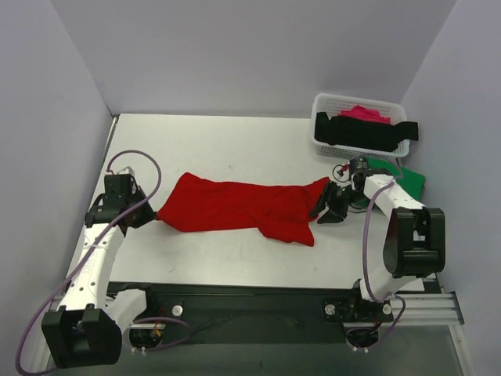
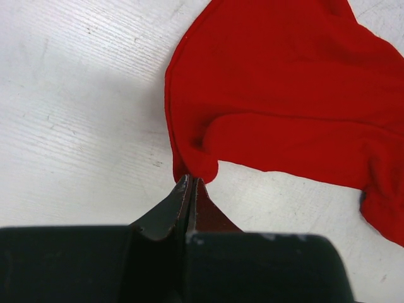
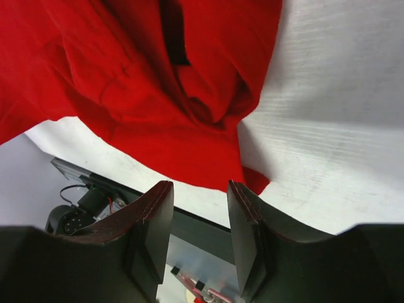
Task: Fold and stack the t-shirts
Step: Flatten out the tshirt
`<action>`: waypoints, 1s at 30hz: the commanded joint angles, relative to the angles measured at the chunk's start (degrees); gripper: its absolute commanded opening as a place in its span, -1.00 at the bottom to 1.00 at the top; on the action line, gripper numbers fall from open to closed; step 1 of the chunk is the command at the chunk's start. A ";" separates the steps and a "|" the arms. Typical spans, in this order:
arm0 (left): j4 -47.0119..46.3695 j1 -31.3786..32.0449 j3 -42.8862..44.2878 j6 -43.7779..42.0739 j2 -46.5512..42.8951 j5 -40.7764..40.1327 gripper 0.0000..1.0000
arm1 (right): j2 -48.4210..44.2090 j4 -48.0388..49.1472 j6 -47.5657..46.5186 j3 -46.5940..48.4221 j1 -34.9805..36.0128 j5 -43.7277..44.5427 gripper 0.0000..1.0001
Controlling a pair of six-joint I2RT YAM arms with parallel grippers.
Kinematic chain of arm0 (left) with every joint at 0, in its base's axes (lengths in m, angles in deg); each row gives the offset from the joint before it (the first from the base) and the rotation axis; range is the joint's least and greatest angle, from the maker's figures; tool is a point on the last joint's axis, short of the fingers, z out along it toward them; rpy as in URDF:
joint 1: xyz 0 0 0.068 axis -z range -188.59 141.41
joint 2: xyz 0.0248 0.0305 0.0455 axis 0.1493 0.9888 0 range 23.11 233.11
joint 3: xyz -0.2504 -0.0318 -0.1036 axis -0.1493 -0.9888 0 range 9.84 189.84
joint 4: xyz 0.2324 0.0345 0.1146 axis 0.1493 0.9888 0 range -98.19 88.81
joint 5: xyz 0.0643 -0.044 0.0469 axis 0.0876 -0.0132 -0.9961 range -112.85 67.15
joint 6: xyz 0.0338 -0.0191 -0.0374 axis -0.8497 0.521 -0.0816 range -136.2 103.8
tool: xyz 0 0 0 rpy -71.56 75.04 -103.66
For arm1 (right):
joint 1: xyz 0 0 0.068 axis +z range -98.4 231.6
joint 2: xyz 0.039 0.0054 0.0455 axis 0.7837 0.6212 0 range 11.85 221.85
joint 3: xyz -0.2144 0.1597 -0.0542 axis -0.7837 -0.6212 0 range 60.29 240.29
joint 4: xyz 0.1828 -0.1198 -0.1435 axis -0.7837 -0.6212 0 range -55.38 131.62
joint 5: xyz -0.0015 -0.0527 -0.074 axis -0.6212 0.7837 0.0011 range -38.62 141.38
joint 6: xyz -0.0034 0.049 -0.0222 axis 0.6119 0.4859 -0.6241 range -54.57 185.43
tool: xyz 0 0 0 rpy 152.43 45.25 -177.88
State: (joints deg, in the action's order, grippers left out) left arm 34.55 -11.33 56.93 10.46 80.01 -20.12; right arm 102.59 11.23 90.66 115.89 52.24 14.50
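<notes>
A large red t-shirt (image 1: 243,205) lies stretched in a bunched band across the middle of the table. My left gripper (image 1: 147,211) is shut on its left corner; in the left wrist view the closed gripper (image 2: 191,182) pinches the red t-shirt (image 2: 278,95) at its edge. My right gripper (image 1: 329,205) is open and empty just beyond the shirt's right end; in the right wrist view the gripper (image 3: 199,189) stands apart before the red t-shirt (image 3: 145,82). A black t-shirt (image 1: 364,131) and a pink one (image 1: 366,113) lie in the basket. A green t-shirt (image 1: 409,180) lies at the far right.
A white lattice basket (image 1: 322,106) stands at the back right. The right arm's body (image 1: 407,235) rises beside the green shirt. Grey walls close off the left, back and right. A black rail (image 1: 258,301) runs along the near edge.
</notes>
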 commanded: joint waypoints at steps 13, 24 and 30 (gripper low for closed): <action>-5.92 -0.60 2.57 -0.46 3.65 2.91 -1.00 | -12.69 -2.13 -4.23 -13.31 5.94 7.87 -0.15; -4.95 -0.68 -0.95 -0.28 -0.13 3.52 -1.00 | -12.17 1.29 -3.17 -15.78 11.13 20.88 -0.31; -5.56 -0.60 -0.25 -0.55 1.45 4.75 -1.00 | -10.67 3.93 -1.33 -15.87 13.06 21.15 -0.33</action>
State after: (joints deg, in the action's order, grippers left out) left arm 30.75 -11.61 55.51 10.44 81.24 -16.98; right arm 91.27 14.90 88.11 100.28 64.16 33.71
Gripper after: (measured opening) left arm 0.029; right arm 0.336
